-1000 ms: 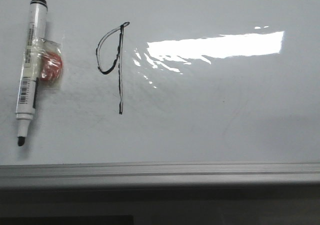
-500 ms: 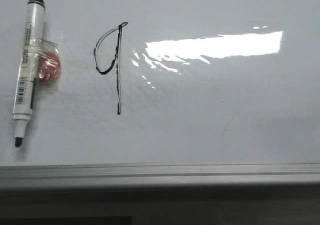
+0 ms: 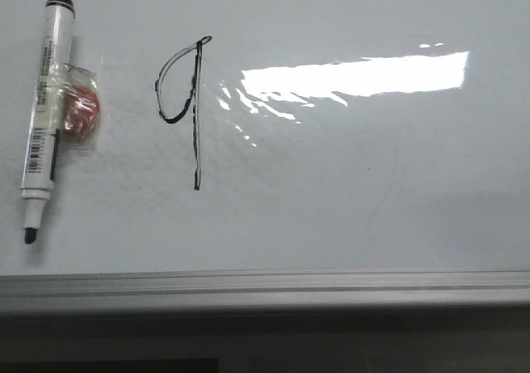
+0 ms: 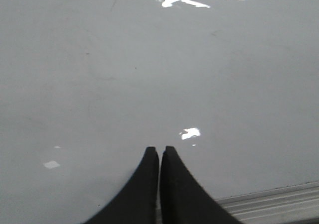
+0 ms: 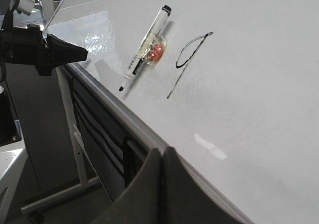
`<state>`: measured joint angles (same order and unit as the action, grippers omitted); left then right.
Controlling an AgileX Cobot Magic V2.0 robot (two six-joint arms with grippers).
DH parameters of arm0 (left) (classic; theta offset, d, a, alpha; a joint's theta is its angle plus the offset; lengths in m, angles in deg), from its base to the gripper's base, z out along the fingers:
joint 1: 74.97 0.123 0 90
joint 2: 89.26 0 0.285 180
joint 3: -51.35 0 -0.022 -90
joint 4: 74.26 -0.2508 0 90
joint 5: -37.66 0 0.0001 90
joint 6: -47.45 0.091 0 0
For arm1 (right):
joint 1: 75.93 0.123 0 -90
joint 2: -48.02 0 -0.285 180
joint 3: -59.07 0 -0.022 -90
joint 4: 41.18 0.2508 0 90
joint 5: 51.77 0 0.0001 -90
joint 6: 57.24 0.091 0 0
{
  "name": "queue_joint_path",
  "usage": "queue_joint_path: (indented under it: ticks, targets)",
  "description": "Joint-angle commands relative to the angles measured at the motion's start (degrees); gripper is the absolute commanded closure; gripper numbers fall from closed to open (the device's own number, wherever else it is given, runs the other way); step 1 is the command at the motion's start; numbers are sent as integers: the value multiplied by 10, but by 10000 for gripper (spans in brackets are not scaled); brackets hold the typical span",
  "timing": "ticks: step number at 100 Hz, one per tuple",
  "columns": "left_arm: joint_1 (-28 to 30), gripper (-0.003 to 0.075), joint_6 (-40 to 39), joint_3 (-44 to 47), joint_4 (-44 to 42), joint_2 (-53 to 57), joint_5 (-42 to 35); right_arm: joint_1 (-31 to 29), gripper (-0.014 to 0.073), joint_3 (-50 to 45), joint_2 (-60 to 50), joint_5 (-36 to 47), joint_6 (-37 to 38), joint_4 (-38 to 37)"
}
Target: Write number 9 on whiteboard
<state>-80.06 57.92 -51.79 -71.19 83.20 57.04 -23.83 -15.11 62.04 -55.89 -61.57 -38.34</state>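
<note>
The number 9 (image 3: 186, 99), a thin black marker figure with a narrow loop and long stem, stands on the whiteboard (image 3: 373, 191); it also shows in the right wrist view (image 5: 187, 64). A white marker (image 3: 45, 116), uncapped, with an orange-red piece taped to it, lies on the board left of the 9, also in the right wrist view (image 5: 144, 47). My left gripper (image 4: 159, 149) is shut and empty over bare board near the frame edge. My right gripper (image 5: 163, 150) is shut and empty, off the board's front edge.
The grey metal frame (image 3: 265, 286) runs along the board's near edge. A bright glare patch (image 3: 356, 75) lies right of the 9. The left arm (image 5: 35, 47) hangs beyond the board's far corner in the right wrist view. A stand leg (image 5: 70, 134) stands below.
The front view shifted slightly between one second ago and half a second ago; marker and 9 sit a few pixels further left. Nothing has moved on the board since.
</note>
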Motion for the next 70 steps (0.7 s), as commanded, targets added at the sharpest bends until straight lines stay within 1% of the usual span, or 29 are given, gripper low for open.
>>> queue_joint_path:
  ticks: [1, 25, 37, 43, 47, 52, 70]
  targets:
    - [-2, 741, 0, 23, -4, 16, -21, 1, 657, 15, 6, 41, -3, -6]
    - [-2, 741, 0, 23, -3, 16, -21, 1, 657, 3, 5, 49, -3, -6]
    - [-2, 741, 0, 23, -3, 16, -21, -31, 657, -24, 5, 61, -3, -6]
    - [-2, 741, 0, 23, -3, 16, -21, -69, 657, -46, 5, 88, -3, -6]
    - [-2, 741, 0, 23, -3, 16, -21, -98, 657, -42, 5, 61, -3, -10]
    - [-2, 741, 0, 23, -3, 16, -21, -142, 657, -44, 5, 61, -3, -14]
    - [-2, 741, 0, 23, -3, 16, -21, -340, 657, -44, 4, 51, -3, -24]
